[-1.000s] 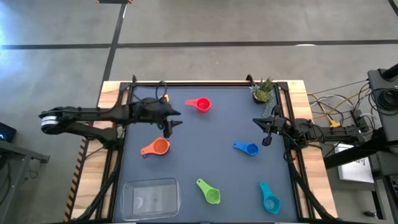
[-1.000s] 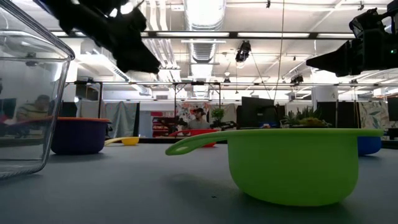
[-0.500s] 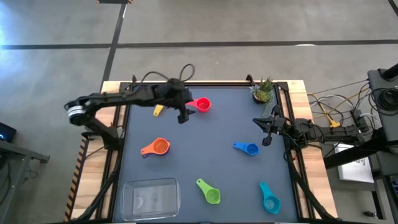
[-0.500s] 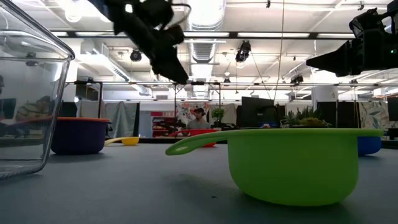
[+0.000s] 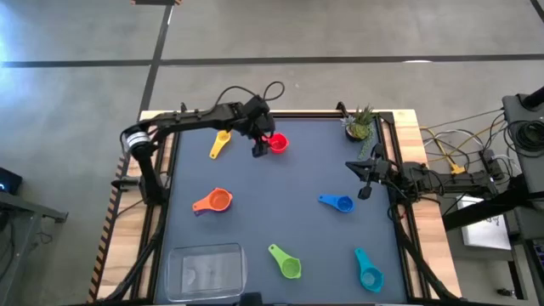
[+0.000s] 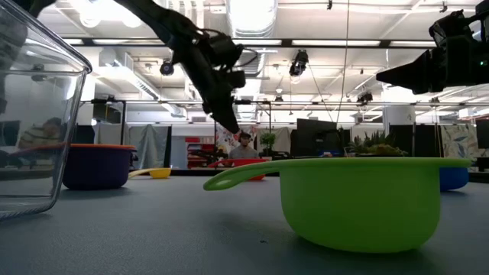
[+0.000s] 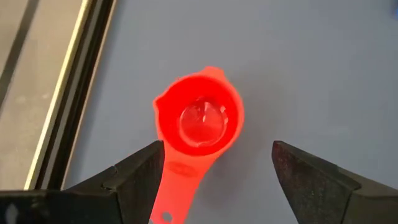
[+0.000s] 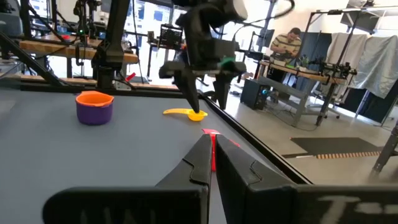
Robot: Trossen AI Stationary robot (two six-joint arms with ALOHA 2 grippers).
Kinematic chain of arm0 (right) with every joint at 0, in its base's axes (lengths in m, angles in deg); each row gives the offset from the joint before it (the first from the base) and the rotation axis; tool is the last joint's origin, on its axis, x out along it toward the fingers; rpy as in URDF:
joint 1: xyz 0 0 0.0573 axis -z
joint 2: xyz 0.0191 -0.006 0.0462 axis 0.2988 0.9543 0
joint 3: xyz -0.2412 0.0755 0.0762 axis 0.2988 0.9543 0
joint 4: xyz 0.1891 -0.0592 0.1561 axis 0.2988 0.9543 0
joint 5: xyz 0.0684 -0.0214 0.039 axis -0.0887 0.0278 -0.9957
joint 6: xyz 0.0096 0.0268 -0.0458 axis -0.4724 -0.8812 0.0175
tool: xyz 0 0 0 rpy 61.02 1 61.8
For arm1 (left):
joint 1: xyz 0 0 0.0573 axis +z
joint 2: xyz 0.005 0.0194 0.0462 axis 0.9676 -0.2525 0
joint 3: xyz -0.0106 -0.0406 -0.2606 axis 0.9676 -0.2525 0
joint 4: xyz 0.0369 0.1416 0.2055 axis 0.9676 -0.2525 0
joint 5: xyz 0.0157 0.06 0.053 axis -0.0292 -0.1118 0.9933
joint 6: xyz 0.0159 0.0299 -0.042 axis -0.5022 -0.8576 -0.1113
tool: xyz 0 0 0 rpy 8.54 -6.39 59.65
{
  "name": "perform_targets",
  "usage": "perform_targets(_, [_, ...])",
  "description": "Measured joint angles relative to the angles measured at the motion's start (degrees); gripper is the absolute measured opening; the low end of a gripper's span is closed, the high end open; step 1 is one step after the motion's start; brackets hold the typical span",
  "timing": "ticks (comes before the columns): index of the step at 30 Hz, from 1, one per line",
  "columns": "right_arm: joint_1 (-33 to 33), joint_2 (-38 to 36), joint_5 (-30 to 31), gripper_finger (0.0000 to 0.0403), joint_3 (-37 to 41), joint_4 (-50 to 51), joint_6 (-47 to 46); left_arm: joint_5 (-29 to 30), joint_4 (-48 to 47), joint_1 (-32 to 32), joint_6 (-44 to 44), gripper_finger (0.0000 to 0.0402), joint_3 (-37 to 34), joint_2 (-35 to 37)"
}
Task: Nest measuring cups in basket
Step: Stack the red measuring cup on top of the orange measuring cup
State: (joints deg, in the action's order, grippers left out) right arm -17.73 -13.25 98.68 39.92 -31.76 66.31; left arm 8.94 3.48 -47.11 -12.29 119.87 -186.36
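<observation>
My left gripper (image 7: 216,152) is open and hovers over the red cup (image 7: 199,118), one finger on either side of its handle end, touching nothing. In the high view it hangs at the far side (image 5: 260,147), beside the red cup (image 5: 277,143). The yellow cup (image 5: 219,143) lies to its left. An orange cup sits inside a purple one (image 8: 94,107), shown in the high view too (image 5: 214,201). The blue (image 5: 338,202), green (image 5: 286,262) and teal (image 5: 368,272) cups rest apart on the mat. The clear basket (image 5: 206,272) stands at the near left. My right gripper (image 5: 364,175) waits shut at the right edge.
A small potted plant (image 5: 359,124) stands at the far right corner. Black rails (image 5: 161,195) frame the dark mat. In the low view the green cup (image 6: 359,200) and the basket wall (image 6: 30,130) fill the foreground. People sit in the room beyond the table.
My left arm has swung away from the orange cup toward the table's far edge and to the right, ending above the red cup. The yellow cup, hidden under the arm before, now shows. No cup has moved.
</observation>
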Motion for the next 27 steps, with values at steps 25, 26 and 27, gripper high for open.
perform_targets(25, [0.01,0.0,0.0,0.0009,0.0,0.0,0.0,4.81,0.59,0.99,-2.79,0.0279,4.07,-9.47])
perform_targets(26, [-0.01,0.0,0.0,0.0009,-0.01,0.0,0.0,5.06,0.61,0.99,-2.79,0.0279,4.05,-9.47])
perform_targets(27, [0.01,0.0,0.01,0.0009,0.0,0.0,0.0,5.47,0.67,0.99,-2.89,0.0279,3.89,-9.47])
